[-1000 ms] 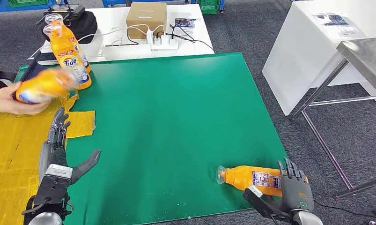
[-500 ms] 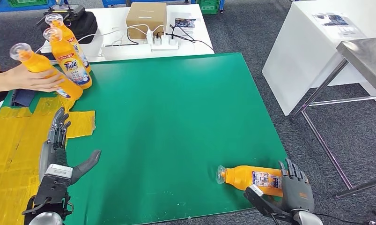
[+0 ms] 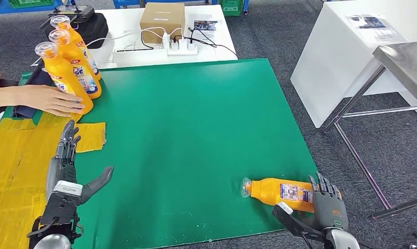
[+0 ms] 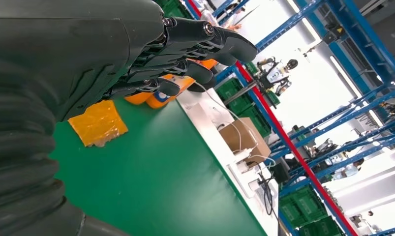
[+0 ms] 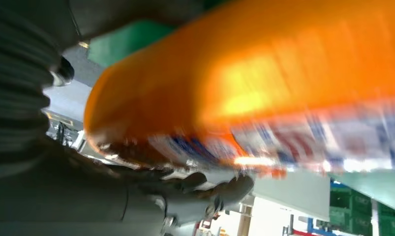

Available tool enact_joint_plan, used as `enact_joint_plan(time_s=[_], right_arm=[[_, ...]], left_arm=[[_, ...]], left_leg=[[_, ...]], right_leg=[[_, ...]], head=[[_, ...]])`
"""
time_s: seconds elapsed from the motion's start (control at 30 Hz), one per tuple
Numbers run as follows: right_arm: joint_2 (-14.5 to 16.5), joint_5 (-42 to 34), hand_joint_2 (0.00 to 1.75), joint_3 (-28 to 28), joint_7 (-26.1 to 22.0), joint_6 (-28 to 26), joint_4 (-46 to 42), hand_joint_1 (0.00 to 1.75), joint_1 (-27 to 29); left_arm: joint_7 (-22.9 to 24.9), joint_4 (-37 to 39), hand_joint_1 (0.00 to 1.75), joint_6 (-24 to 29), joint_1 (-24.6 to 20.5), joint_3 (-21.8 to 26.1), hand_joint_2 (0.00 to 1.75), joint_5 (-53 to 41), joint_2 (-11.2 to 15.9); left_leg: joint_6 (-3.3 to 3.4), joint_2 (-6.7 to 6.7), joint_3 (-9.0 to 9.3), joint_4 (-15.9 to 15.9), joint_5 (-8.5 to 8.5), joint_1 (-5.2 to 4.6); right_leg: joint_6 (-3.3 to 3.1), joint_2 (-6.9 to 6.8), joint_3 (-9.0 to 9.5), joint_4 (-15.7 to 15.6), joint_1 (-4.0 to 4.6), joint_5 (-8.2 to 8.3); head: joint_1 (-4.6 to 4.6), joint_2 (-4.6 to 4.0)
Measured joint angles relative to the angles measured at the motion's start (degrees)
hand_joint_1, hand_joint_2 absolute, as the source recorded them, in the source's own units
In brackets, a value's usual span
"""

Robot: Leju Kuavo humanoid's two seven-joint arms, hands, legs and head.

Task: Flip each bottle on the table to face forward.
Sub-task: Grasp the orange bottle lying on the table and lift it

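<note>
- Three upright bottles [image 3: 66, 72] stood in a row at the green table's [image 3: 196, 129] far left corner, a person's hand [image 3: 50, 99] resting on the nearest; from this they looked dealt with.
- The left hand [image 3: 66, 171] hovered over the near left edge, fingers straight and spread, thumb out, holding nothing.
- One lying bottle [image 3: 281, 192] remained at the near right corner, cap towards the table's middle.
- The right hand [image 3: 325, 210] reached its base; whether the fingers gripped it could not be told.
</note>
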Motion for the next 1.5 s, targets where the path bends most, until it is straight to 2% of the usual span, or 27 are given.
enact_joint_plan(time_s=[0.07, 0.17, 0.27, 0.47, 0.73, 0.87, 1.0, 1.2, 1.5], right_arm=[[0.1, -0.1, 1.75, -0.4, -1.1, 0.4, 1.7, 1.61, -1.1], [0.1, -1.3, 1.75, -0.8, -3.1, 2.0, 3.7, 1.75, -2.0], [0.1, -3.0, 1.75, -0.8, -4.5, 3.0, 4.4, 1.75, -2.2], [-0.2, -4.4, 1.75, -0.3, -4.1, 3.1, 4.6, 1.75, -2.1], [-1.3, -7.3, 1.75, 1.1, -3.5, 2.2, 4.2, 1.75, -1.7], [0.3, -9.5, 1.75, 1.9, -5.5, -4.0, 1.8, 1.75, -1.1], [5.0, -13.1, 1.75, 3.5, -9.5, -14.4, -3.6, 1.75, -1.8], [10.4, -23.4, 1.75, 8.1, -15.5, -24.5, -11.1, 1.75, -4.4], [14.5, -32.5, 1.75, 12.6, -21.4, -27.5, -14.2, 1.75, -6.7]], left_arm=[[-0.1, 0.4, 0.00, -0.1, -0.1, 0.0, 1.75, 0.4, 0.0], [-0.9, 0.7, 0.00, -0.2, -0.1, -0.5, 1.75, 0.7, 0.0], [-1.6, 0.7, 0.00, -0.1, 0.0, -1.4, 1.75, 0.8, -0.1], [-1.6, 0.7, 0.00, 0.5, 0.2, -2.4, 1.75, 0.8, -0.1], [-1.4, 0.9, 0.00, 1.1, 0.3, -2.9, 1.75, 0.8, -0.1], [-0.5, 0.8, 0.00, -0.4, 1.2, -3.0, 1.75, 0.7, -0.1], [0.7, 0.1, 0.00, -5.2, 2.4, -3.9, 1.75, 2.5, -0.1], [1.2, 0.3, 0.00, -13.4, 2.3, -6.6, 1.75, 9.2, -0.1], [2.5, 1.4, 0.00, -15.5, 0.8, -9.6, 1.75, 13.1, 0.1]], left_leg=[[0.00, 0.01, 0.03, 0.0, 0.00, 0.00], [0.06, 0.00, 0.27, 0.0, -0.23, 0.00], [0.14, 0.00, 0.66, 0.0, -0.52, 0.00], [0.08, 0.02, 1.00, 0.0, -0.54, 0.00], [0.09, 0.02, 1.53, 0.0, -1.01, 0.00], [0.10, 0.02, 1.44, 0.0, -0.80, -0.02], [0.08, 0.03, 1.41, 0.0, -0.80, -0.03], [0.05, -0.01, 1.40, 0.0, -0.80, 0.01], [0.06, -0.03, 1.38, 0.0, -0.82, -0.08]], right_leg=[[0.00, 0.00, -0.03, 0.0, 0.00, 0.00], [0.10, 0.00, -0.13, 0.0, 0.00, -0.14], [0.17, 0.00, 0.14, -0.1, 0.00, -0.36], [0.12, 0.03, 0.94, -0.1, 0.01, -0.36], [0.18, 0.03, 1.04, -0.1, 0.01, -0.81], [0.15, 0.03, 1.61, 0.0, 0.00, -0.62], [0.07, 0.05, 1.49, 0.0, 0.03, -0.64], [0.05, -0.01, 1.49, 0.0, 0.03, -0.75], [0.13, -0.01, 1.50, 0.0, -0.08, -0.71]], head=[[0.00, 0.00], [0.01, 0.00], [0.02, 0.00], [0.01, 0.00], [0.02, 0.00], [0.02, 0.00], [-0.04, 0.00], [0.00, 0.00], [0.01, 0.00]])
